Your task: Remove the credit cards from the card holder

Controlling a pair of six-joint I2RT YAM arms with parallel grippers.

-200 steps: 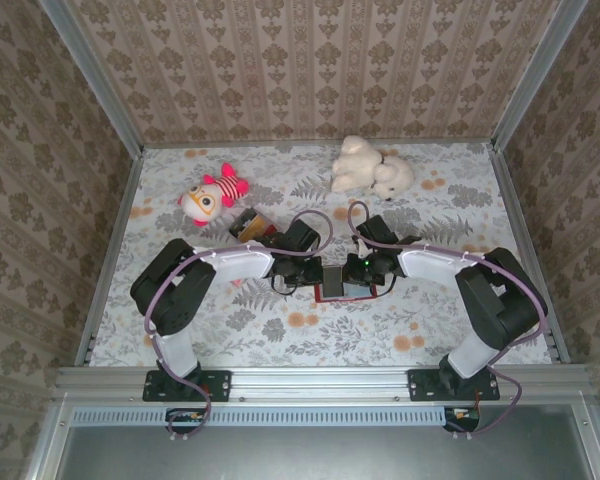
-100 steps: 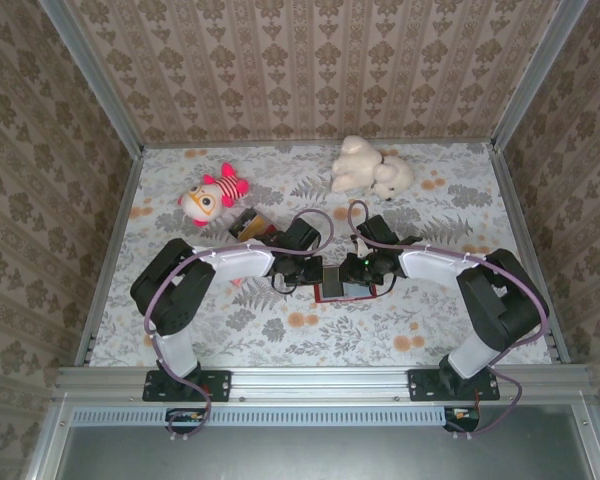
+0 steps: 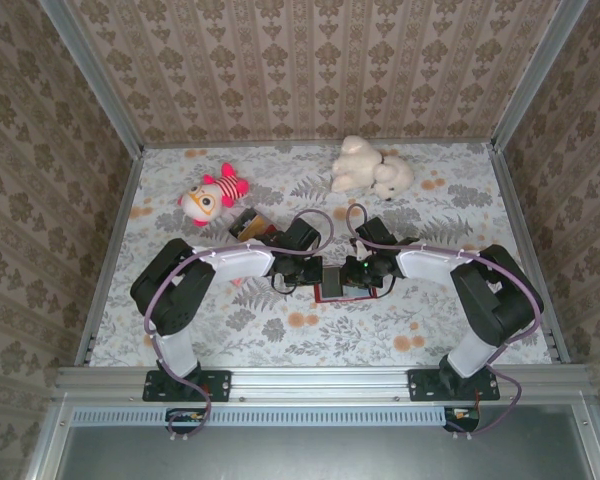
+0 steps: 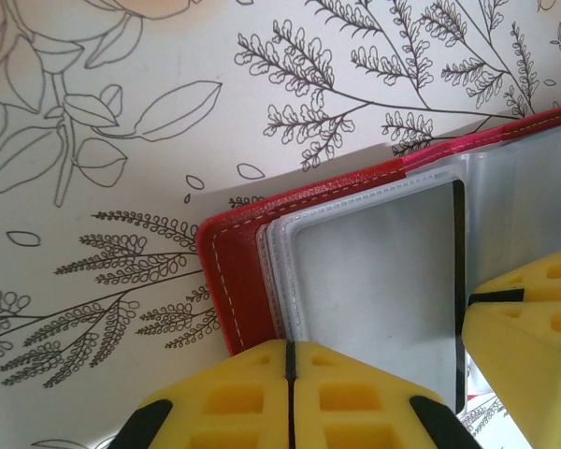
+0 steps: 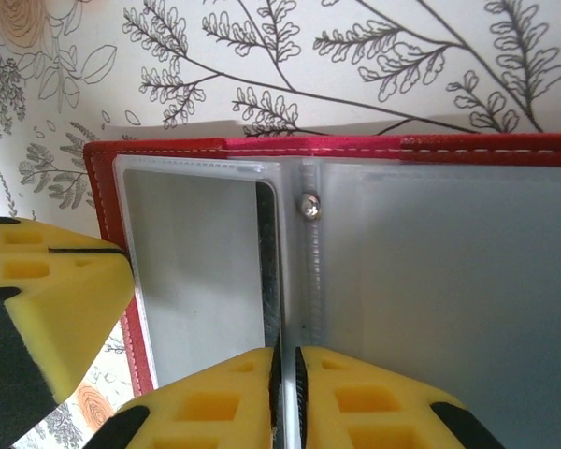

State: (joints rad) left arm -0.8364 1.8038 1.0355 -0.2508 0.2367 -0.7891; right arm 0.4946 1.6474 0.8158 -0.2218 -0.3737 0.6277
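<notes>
One flat red folding card holder (image 4: pixel 236 281) lies open on the floral table (image 3: pixel 280 340), between two grippers. The left gripper (image 4: pixel 289 360) is clenched at its end, and the right gripper (image 5: pixel 286 367) is pinched together over its clear pockets.

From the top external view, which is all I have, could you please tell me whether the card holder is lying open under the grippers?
Observer: Yes, the card holder lies open, clear pockets facing up.
Operator: Is the left gripper closed?
Observer: The left gripper is shut, fingertips pressed together.
Operator: And the right one?
Observer: The right gripper pinches a thin pocket leaf near the spine's metal rivet.
</notes>
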